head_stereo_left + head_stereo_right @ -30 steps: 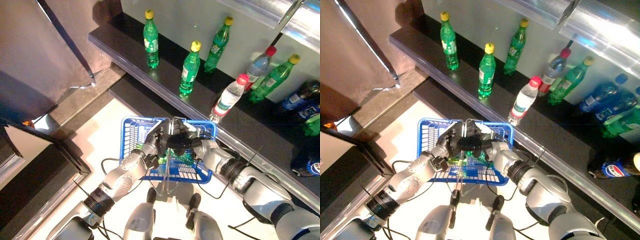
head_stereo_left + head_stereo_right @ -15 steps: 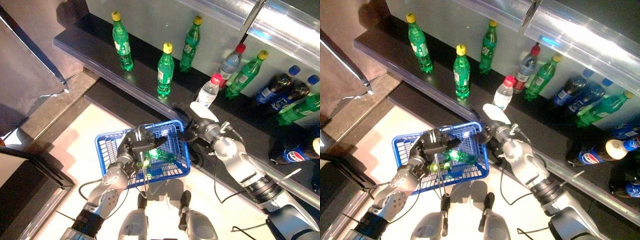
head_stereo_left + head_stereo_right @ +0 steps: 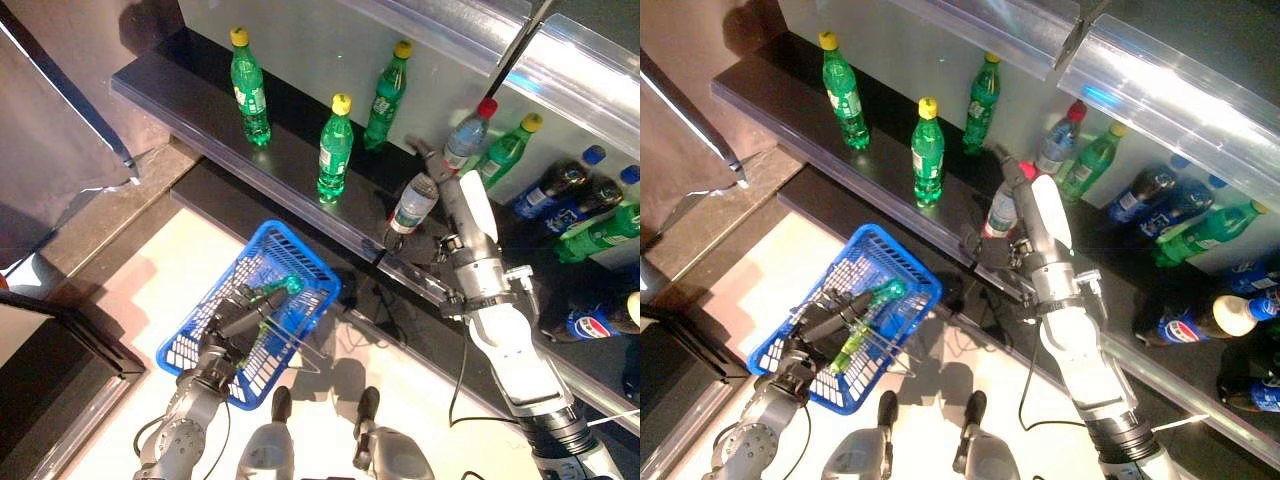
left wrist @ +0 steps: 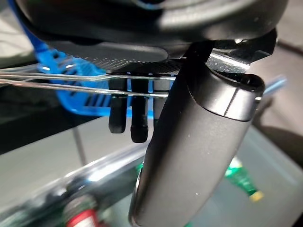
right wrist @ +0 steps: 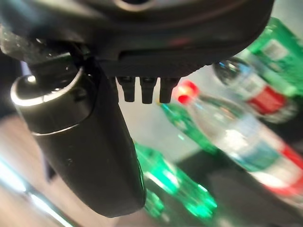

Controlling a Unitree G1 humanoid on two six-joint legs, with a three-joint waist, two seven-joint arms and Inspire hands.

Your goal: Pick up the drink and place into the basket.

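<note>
The blue basket hangs low at the left. My left hand is shut on its thin wire handles. A green bottle lies inside the basket. My right hand is raised at the black shelf with straight fingers, right next to a clear bottle with a red cap. The hand is open and holds nothing. The clear bottle stands just past the fingers in the right wrist view.
Green bottles stand along the black shelf. Another clear bottle and a green one stand behind the right hand. Dark drinks crowd the shelf's right end. A metal rail runs below.
My right hand has left the basket and risen to the clear bottle on the shelf. The basket has swung down to the left with the green bottle in it.
</note>
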